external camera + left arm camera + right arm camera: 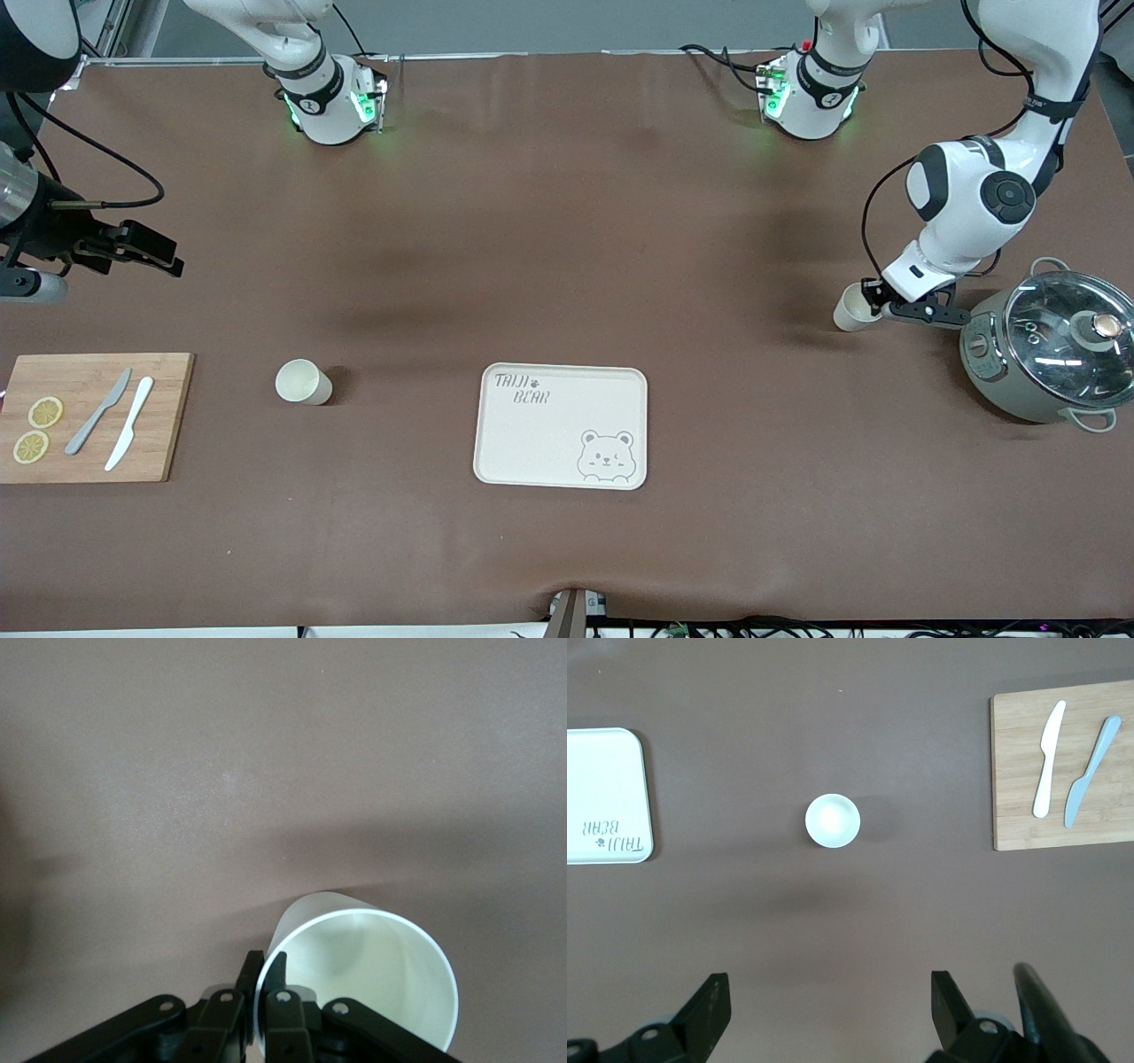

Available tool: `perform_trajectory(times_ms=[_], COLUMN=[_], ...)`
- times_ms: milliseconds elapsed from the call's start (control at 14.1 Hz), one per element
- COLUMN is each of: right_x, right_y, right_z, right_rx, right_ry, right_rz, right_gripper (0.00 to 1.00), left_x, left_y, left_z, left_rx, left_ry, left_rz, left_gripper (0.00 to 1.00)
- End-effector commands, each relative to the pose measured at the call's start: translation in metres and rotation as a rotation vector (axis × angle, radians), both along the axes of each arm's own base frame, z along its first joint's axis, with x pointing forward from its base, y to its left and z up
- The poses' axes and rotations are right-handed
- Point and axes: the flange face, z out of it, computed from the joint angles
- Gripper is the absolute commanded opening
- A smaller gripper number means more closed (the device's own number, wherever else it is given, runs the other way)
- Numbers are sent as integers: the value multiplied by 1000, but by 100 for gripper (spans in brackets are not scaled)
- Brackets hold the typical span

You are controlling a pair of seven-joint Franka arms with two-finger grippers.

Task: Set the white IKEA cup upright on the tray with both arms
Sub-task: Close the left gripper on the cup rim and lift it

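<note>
Your left gripper (880,301) is pinched shut on the rim of a white cup (854,308), one finger inside the mouth and one outside, at the left arm's end of the table, just beside a grey cooking pot (1050,347). The held cup tilts, its mouth turned up toward your gripper; the tray (564,425) lies toward the table's middle and nearer the front camera than your hand. Your right gripper (826,1010) waits spread wide and empty, up in the air over bare table near a second white cup (303,382), which stands upright between the tray and a wooden cutting board (159,416). The left arm likely moves first.
</note>
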Motion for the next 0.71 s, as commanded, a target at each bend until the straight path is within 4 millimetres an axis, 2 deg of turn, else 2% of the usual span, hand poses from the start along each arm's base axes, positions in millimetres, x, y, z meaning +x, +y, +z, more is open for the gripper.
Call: perform_trajectory(times_ms=[0, 142, 425, 637], right_x=[3, 2, 3, 4], right_y=[-6, -7, -8, -8], right_z=[0, 1, 0, -1], right_rx=[-9, -12, -14, -20], right_ry=[6, 5, 1, 0], right_rz=[8, 7, 7, 10], right_gripper=[100, 100, 100, 100], left_x=[-2, 7, 39, 64], left_y=[-8, -27, -59, -109], left_z=[5, 14, 49, 90], left_rx=[6, -5, -12, -19], left_ry=[-20, -41, -14, 45], left_rz=[12, 34, 33, 72], left_gripper=[0, 0, 0, 0])
